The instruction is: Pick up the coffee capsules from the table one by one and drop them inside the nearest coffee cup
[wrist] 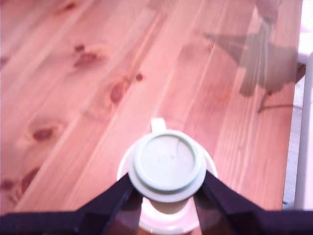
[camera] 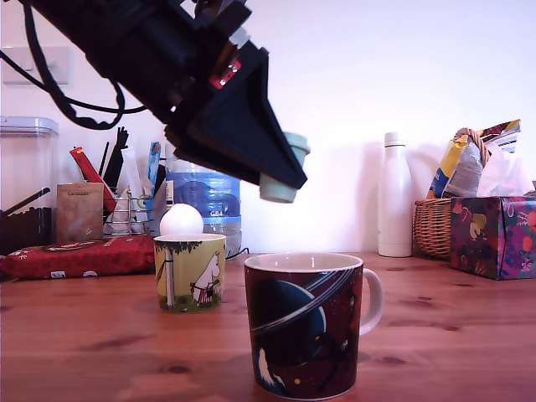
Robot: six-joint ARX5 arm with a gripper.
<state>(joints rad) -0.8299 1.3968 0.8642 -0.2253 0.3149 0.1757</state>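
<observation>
Coffee cup: you see the coffee cup (camera: pixel 306 327) nearest in the exterior view, at 6 o'clock, upright on the surface (camera: pixel 452 335), handle toward 3 o'clock.
Hand: your hand (camera: pixel 280 172) hangs in the air above the cup, angled down from 10 o'clock, fingers closed on a capsule.
Capsule: the mint-green capsule (camera: pixel 285 167) sits between the fingertips; in the wrist view its flanged rim (wrist: pixel 167 165) faces you, with the cup's white rim (wrist: pixel 168 223) directly beneath it.
Cartoon cup: at 9 o'clock of the coffee cup and farther back, the yellow-green cup (camera: pixel 190 272) stands in front of a white ball (camera: pixel 182 221).
Back wall: a white bottle (camera: pixel 394 197), wicker basket (camera: pixel 433 226) and water jug (camera: pixel 207 197).
</observation>
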